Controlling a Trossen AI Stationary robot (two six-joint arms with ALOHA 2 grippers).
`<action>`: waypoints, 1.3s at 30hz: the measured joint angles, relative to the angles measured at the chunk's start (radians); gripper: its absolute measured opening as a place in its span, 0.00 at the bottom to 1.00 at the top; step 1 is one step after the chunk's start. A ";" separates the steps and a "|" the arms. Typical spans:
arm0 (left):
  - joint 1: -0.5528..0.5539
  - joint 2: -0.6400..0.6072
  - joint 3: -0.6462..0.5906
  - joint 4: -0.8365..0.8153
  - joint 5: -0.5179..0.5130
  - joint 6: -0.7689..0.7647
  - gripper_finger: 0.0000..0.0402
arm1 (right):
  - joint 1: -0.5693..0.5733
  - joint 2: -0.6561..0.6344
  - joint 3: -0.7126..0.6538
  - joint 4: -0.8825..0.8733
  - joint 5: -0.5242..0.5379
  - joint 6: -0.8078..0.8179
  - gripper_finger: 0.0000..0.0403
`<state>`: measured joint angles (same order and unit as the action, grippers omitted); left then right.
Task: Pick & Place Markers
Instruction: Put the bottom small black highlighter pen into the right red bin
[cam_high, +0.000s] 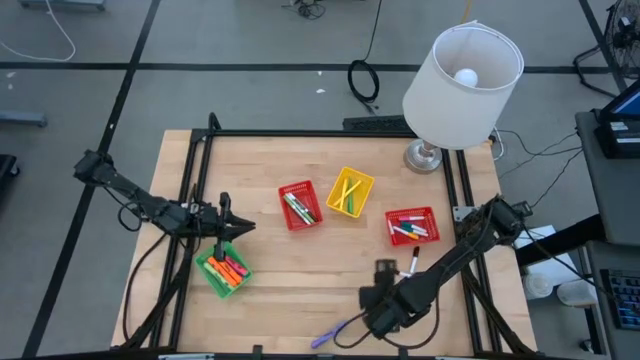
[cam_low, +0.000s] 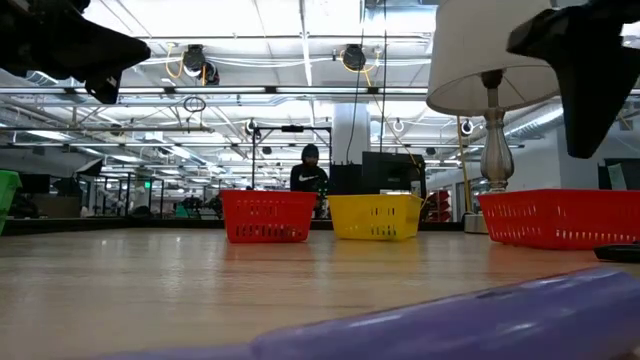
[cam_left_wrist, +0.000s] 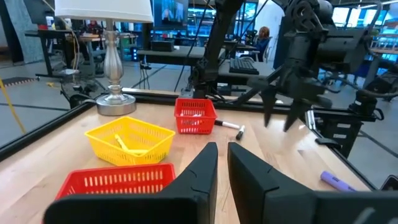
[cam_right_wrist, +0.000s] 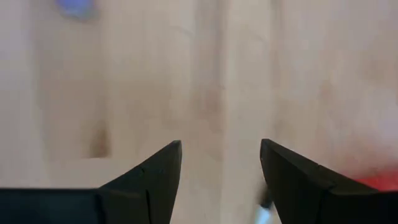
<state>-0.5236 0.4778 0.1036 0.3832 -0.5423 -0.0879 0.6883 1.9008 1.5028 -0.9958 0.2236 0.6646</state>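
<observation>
My left gripper is shut and empty, just past the far side of a green basket that holds orange, red and green markers. My right gripper is open and empty, pointing down above bare table near the front edge; it also shows in the left wrist view. A purple marker lies flat on the table near the front edge, to the left of my right gripper, and shows in the right wrist view. A white marker with a black cap lies on the table just beyond my right gripper.
A red basket, a yellow basket and a second red basket, each with markers, stand mid-table. A lamp stands at the far right corner. A person shows in the room behind.
</observation>
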 joint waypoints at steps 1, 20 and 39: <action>0.000 0.000 0.000 0.000 0.000 0.000 0.12 | 0.007 0.000 0.000 -0.037 0.018 0.037 0.52; 0.000 0.000 0.000 -0.016 0.002 -0.023 0.12 | 0.006 -0.225 -0.512 0.312 0.007 0.295 0.49; 0.000 0.000 0.001 -0.016 0.002 -0.026 0.12 | 0.001 -0.228 -0.399 0.254 -0.043 0.276 0.37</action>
<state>-0.5232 0.4774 0.1043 0.3676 -0.5407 -0.1135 0.6893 1.6726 1.1041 -0.7421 0.1807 0.9407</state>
